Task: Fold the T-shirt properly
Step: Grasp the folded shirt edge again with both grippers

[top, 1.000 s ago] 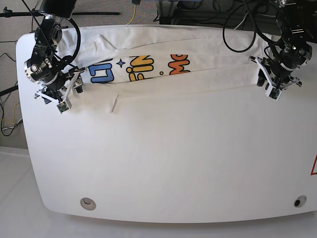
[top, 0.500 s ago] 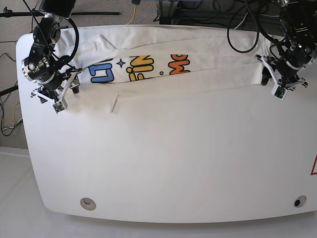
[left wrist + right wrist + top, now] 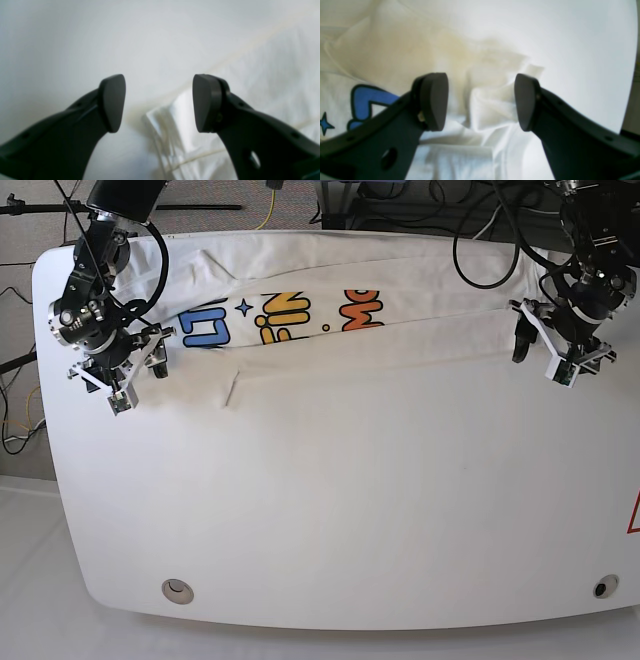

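Both my tools are standing open and empty: right tool [image 3: 136,373] and left tool [image 3: 545,353] are moving in on the T-shirt [image 3: 330,315], its near fold apparently laid.

T-shirt [image 3: 330,330]: cartoon lettering in blue/yellow/orange, half hidden by fold, not legible. No other text.

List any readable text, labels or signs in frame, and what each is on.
T-shirt: cartoon lettering in blue, yellow and orange, half hidden under a fold; only letter tops show, no word reads.
Table, right edge: corner of a red triangle sign, cut off by the frame, unreadable.
Both wrist views: no text; one blue letter fragment.
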Tool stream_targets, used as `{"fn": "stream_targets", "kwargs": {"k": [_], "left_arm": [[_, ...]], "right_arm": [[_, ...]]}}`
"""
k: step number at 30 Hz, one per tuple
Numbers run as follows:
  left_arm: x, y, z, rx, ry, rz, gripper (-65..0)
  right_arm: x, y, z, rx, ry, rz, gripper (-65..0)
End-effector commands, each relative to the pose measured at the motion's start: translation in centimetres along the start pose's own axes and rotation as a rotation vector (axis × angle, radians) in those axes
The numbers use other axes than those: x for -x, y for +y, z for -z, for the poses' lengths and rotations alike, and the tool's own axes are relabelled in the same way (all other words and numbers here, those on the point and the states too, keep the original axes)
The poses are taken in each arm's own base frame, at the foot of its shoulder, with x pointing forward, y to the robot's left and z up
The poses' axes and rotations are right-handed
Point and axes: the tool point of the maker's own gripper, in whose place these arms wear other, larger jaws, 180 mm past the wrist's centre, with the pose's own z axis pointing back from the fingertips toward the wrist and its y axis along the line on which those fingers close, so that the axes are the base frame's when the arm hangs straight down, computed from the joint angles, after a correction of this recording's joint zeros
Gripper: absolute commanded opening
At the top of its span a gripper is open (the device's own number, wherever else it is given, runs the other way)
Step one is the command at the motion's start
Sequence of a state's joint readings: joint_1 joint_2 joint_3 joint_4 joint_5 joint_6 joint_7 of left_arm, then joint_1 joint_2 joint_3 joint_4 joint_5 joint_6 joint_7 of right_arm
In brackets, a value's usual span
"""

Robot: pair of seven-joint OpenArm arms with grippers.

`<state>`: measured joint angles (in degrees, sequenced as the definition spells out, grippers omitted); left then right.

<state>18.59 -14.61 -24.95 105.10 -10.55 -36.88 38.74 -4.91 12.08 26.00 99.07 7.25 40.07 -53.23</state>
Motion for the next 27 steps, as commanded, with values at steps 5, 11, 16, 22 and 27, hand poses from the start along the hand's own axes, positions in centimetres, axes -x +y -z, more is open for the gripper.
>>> {"fn": "stream_targets", "kwargs": {"k": [5,11,16,22,27], "left_arm": [[-0.8,-1.7,0.0,0.036,-0.054,-0.029,-26.8],[-0.5,-3.8,0.2,0.074,-0.07,-0.092,-34.9],[0.4,-4.3,0.3,0.086,-0.044,-0.103,-40.2],[0.6,-2.8,1.4,0.08,0.002,-0.07,-50.4],[0.6,-1.3,1.6,0.063,0.023,-0.045,-57.5]], "right_arm": [[-0.7,1.1,0.2,-0.023,-0.043,0.02,-25.3],[0.3,3.2,0.2,-0.052,-0.029,0.042,-26.0],[1.0,4.3,0.2,-0.067,-0.017,0.057,-26.4],[1.6,3.5,0.5,-0.061,0.016,0.054,-24.1],[2.3,3.1,1.3,-0.069,0.04,0.072,-24.5]]}}
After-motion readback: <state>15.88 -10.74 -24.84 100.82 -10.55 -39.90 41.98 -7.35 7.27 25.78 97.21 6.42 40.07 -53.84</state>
